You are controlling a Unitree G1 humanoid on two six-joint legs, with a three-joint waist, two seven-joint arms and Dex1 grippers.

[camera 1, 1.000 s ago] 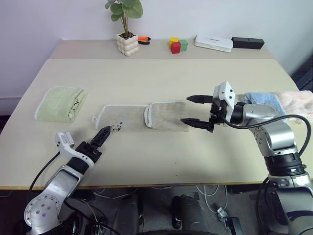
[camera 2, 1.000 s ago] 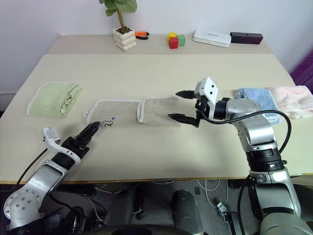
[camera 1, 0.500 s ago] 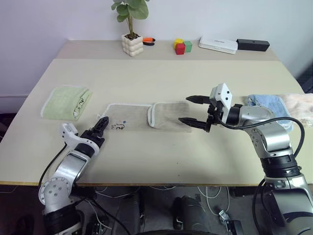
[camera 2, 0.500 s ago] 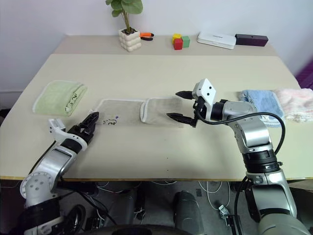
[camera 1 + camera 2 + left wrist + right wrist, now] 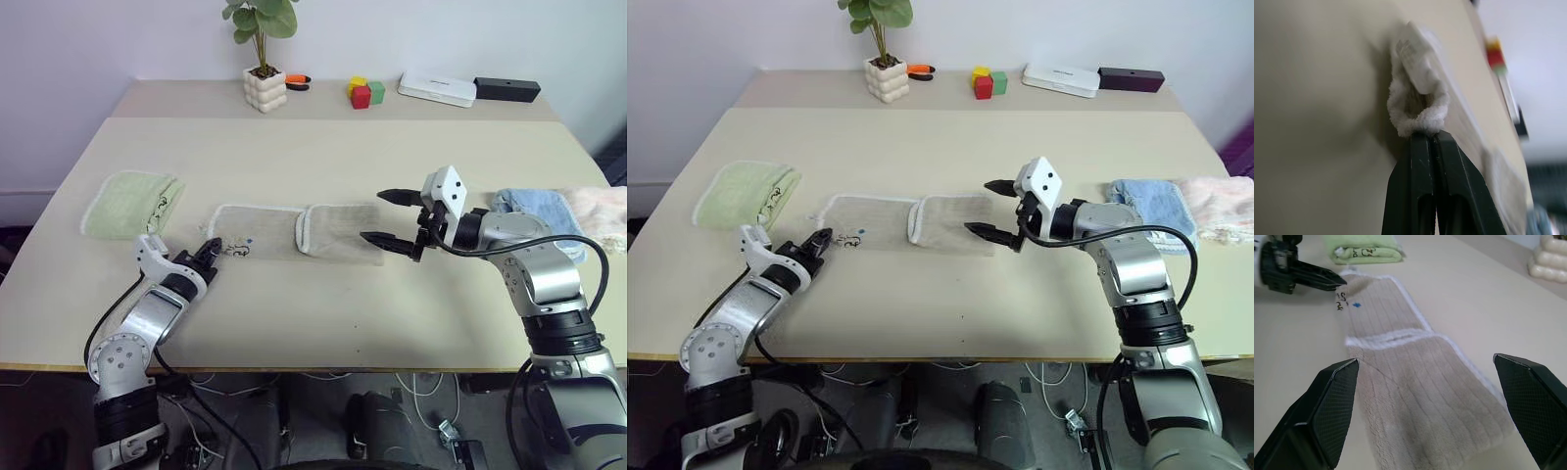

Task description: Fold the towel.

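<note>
the towel (image 5: 294, 232) lay flat and tan with a white edge, its right part folded over. my left gripper (image 5: 209, 249) pinched its corner. my right gripper (image 5: 390, 217) was wide apart.

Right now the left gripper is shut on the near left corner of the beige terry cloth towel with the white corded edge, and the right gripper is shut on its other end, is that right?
Not quite. The left gripper is indeed shut on the corner of the beige terry cloth towel, but the right gripper is open, hovering above the towel's other end without touching it. The right wrist view shows its fingers spread wide over the cloth.
</note>
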